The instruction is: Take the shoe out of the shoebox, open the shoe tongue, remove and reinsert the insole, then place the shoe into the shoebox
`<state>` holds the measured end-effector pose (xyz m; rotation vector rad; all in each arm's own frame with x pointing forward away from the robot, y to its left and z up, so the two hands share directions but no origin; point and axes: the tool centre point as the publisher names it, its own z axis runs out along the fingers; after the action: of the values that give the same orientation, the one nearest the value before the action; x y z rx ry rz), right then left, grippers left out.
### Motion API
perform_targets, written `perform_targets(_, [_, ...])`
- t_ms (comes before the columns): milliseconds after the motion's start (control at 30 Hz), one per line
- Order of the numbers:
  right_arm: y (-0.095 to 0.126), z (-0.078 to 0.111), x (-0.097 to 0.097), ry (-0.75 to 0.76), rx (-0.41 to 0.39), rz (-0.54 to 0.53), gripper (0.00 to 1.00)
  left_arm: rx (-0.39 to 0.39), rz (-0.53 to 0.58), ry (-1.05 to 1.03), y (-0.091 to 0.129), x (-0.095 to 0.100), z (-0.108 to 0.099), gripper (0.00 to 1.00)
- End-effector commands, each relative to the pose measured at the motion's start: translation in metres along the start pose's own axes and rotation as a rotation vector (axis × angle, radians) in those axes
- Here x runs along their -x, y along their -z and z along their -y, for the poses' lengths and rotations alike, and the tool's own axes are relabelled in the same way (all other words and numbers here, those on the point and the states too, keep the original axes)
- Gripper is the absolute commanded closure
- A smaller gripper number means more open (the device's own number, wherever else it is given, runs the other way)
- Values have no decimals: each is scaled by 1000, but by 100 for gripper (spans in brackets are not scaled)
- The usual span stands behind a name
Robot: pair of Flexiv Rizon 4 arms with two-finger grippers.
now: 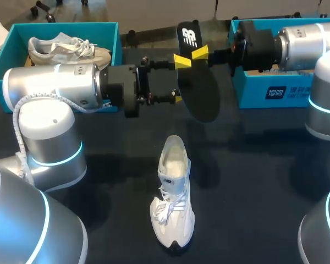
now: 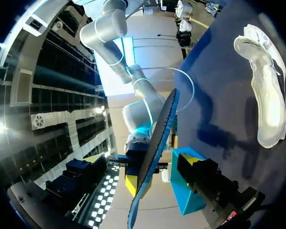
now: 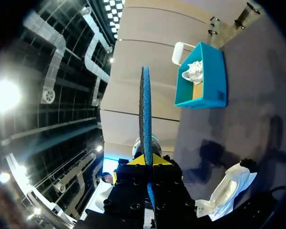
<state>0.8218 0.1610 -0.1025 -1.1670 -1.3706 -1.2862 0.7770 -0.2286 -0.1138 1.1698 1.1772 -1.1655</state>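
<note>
You have two teal cardboard shoeboxes, two shoes, one insole and two arms to track.

At the far left corner stands the first open teal shoebox (image 1: 8, 47), with a white and grey lace-up sneaker (image 1: 66, 48) lying on its side inside it. Your left arm (image 1: 55, 88) stretches level in front of that box, toward the middle. The left gripper (image 1: 180, 80) has its two yellow-tipped fingers spread well apart, clamped on nothing. They sit at the near edge of the insole, and you cannot tell from here whether either tip touches it.

In the middle of the dark table (image 1: 264, 165), nearer to you, the second shoe, an all-white sneaker (image 1: 173, 192), stands upright on its sole. Its toe points toward you, its laces are loose and its mouth gapes open. It is outside both boxes and well apart from either gripper.

Above it, the flat black oval insole (image 1: 201, 93) hangs in the air, its broad face turned to the head camera. The right gripper (image 1: 199, 53) pinches it close to its far end. In the right wrist view the insole (image 3: 146, 105) runs edge-on straight out from between the two closed yellow tips of that gripper (image 3: 147, 160).

The second teal shoebox (image 1: 275, 93) stands at the far right, its inside hidden by your right arm.
</note>
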Motion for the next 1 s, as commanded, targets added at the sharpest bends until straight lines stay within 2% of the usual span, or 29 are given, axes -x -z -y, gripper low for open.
perform_targets(33, [-1,0,0,-1,1,3,100,7,-1,-10,-3,0,-1,0])
perform_targets(433, [0,11,4,-70,18,2,100,3,-7,-17,-6,0,-3,0])
perform_targets(633, [0,11,4,-70,18,2,100,7,-28,-44,-8,-7,-4,18])
perform_targets(733, [0,11,4,-70,18,2,100,22,-38,-70,-10,-10,-4,40])
perform_targets(833, [0,11,4,-70,18,2,100,26,-31,-68,-12,-10,-5,42])
perform_targets(900, [0,11,4,-70,18,2,100,28,-28,-70,-14,-9,-6,51])
perform_targets(1000, [0,11,4,-70,18,2,100,30,-22,-75,-16,-7,-6,56])
